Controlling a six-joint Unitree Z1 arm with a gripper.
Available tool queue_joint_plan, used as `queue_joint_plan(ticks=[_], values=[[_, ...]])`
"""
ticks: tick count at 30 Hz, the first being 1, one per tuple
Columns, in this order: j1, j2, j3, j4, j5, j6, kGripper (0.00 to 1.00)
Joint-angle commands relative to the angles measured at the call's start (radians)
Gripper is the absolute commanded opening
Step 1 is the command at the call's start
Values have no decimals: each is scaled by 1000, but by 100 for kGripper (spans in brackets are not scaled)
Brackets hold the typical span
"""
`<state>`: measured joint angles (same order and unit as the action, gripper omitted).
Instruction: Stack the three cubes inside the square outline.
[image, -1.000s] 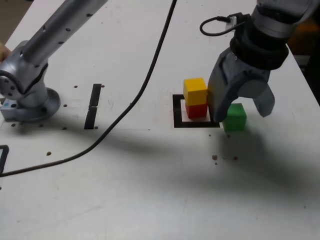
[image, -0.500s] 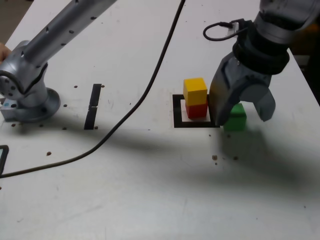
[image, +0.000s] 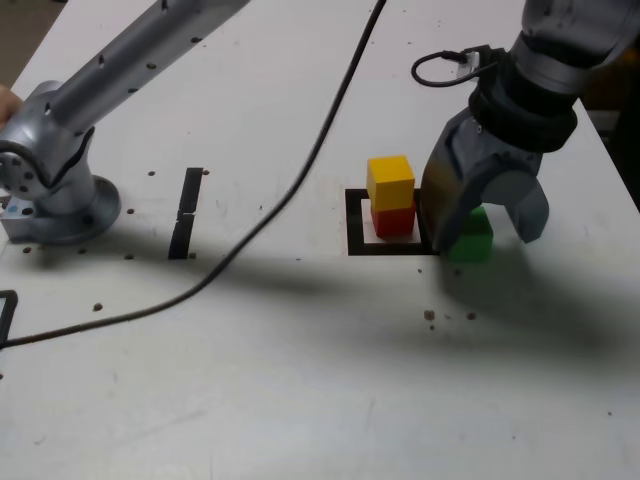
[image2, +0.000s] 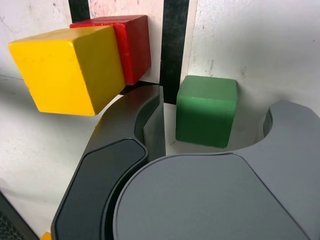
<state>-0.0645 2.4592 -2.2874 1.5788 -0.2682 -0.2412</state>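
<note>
In the exterior view a yellow cube (image: 390, 181) sits on a red cube (image: 394, 221) inside the black square outline (image: 353, 226). The green cube (image: 472, 240) rests on the table just outside the outline, on the exterior view's right. My gripper (image: 482, 235) is open and straddles the green cube, one finger on each side. The wrist view shows the green cube (image2: 206, 110) between the two fingers (image2: 148, 117) with a gap on both sides. Left of it are the yellow cube (image2: 67, 62), the red cube (image2: 134, 44) and bars of the outline (image2: 175, 45).
The arm's base (image: 60, 205) stands at the exterior view's left. A black cable (image: 290, 190) crosses the table. A thin black strip mark (image: 185, 212) lies left of the outline, and another black mark (image: 6, 312) shows at the left edge. The table's edge (image: 622, 170) runs close to the gripper.
The gripper has come down a little further over the green cube, hiding more of it, and the cable has swung slightly right. None of the cubes has moved.
</note>
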Motion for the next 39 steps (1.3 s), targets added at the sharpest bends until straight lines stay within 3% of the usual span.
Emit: queue_joint_plan(ticks=[1,8,11,14,20,23,29,39], values=[[2,12,-3,0,-3,5,76],[2,26,-3,-16,-13,19,76],[2,31,-1,-25,-15,23,71],[2,32,2,-33,-14,23,60],[3,29,4,-55,-6,22,30],[3,25,3,-62,-2,22,22],[-1,-5,3,-60,2,20,20],[-65,-164,-12,-13,32,-27,19]])
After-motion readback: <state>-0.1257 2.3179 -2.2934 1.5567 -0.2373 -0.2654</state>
